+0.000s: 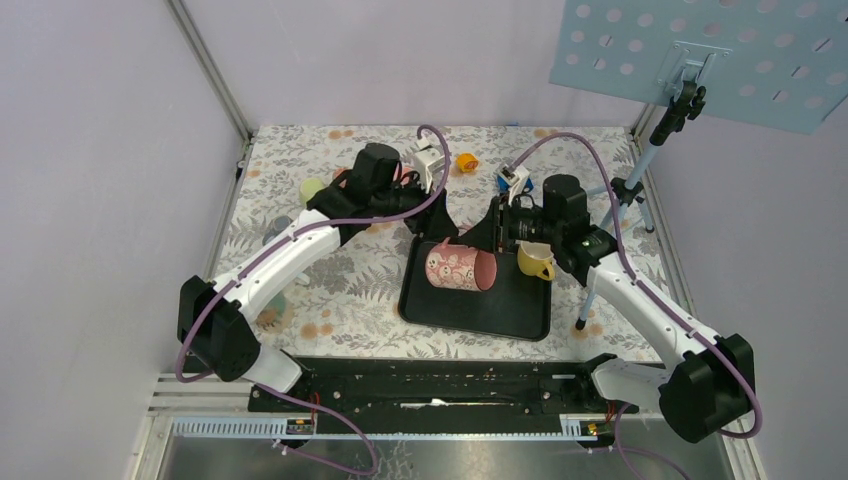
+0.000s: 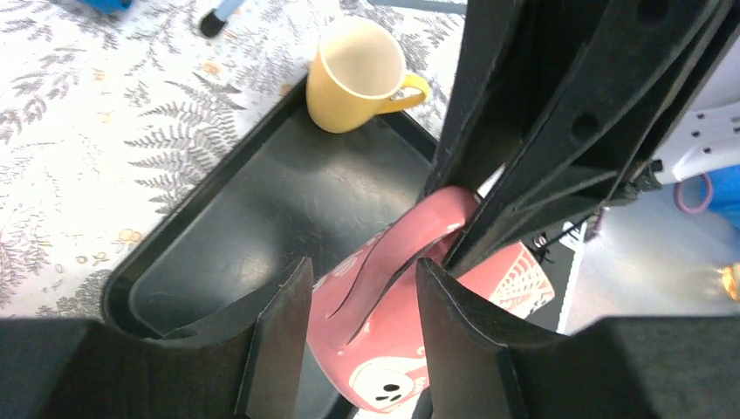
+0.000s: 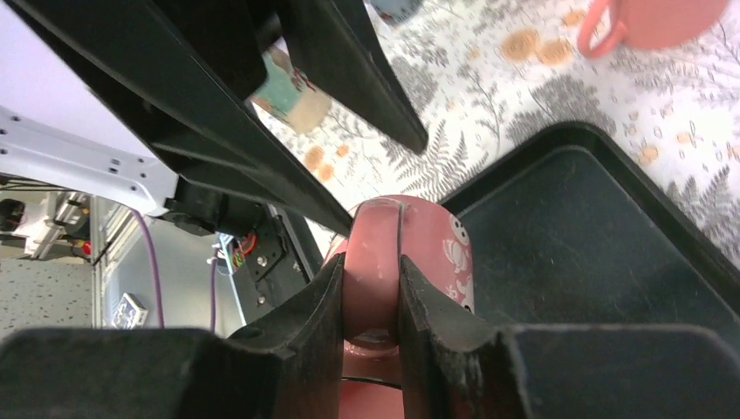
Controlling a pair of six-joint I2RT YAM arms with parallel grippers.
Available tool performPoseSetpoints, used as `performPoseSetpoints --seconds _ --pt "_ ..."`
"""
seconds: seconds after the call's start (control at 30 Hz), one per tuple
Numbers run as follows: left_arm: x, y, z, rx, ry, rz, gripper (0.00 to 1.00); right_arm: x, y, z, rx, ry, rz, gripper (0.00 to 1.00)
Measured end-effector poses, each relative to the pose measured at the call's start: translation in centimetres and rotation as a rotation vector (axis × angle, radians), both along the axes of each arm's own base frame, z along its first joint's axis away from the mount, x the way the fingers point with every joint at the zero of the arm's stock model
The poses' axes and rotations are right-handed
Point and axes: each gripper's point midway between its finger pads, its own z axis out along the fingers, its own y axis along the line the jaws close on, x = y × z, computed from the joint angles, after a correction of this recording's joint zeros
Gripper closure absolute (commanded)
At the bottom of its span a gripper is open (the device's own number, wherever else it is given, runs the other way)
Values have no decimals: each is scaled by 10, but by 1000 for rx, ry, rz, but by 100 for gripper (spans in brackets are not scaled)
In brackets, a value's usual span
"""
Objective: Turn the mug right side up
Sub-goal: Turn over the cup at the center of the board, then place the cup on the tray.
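Nearest, tray (image 1: 470,318): black, on the patterned tabletop (image 1: 350,300), straight ahead of your two arm bases.
Mug (image 1: 458,268): pink, on its side over the far half of the tray. It hangs from the grip, clear of the tray.
Long axis: runs across the tray, left to right, with the mouth toward your right and the bottom toward your left.
Handle (image 2: 410,240): on the mug's far, upper side, pointing at both pincers.
Right pincer (image 3: 371,262): nearly closed, its fingers pinching the handle's band from either side. This is the arm that has the mug.
Left pincer (image 2: 362,271): parted, its fingers standing either side of the same handle with a gap showing, gripping nothing.
Turn needed: by my reading, you swing the mouth end up about the held handle so the bottom drops to the tray on your left. Back the left pincer clear first.
Yellow cup (image 1: 536,261): upright at the tray's right edge, just beside the mug's mouth. Watch it as that end rises.
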Motion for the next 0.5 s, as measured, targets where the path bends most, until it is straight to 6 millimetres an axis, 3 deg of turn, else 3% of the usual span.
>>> performPoseSetpoints --seconds 0.3,0.5 --pt "15 2 -10 -12 -6 99 32 -6 -12 -43 -174 105 -94 100" --pt "22 5 -19 -1 4 160 19 -9 -25 -59 -293 161 -167 100"
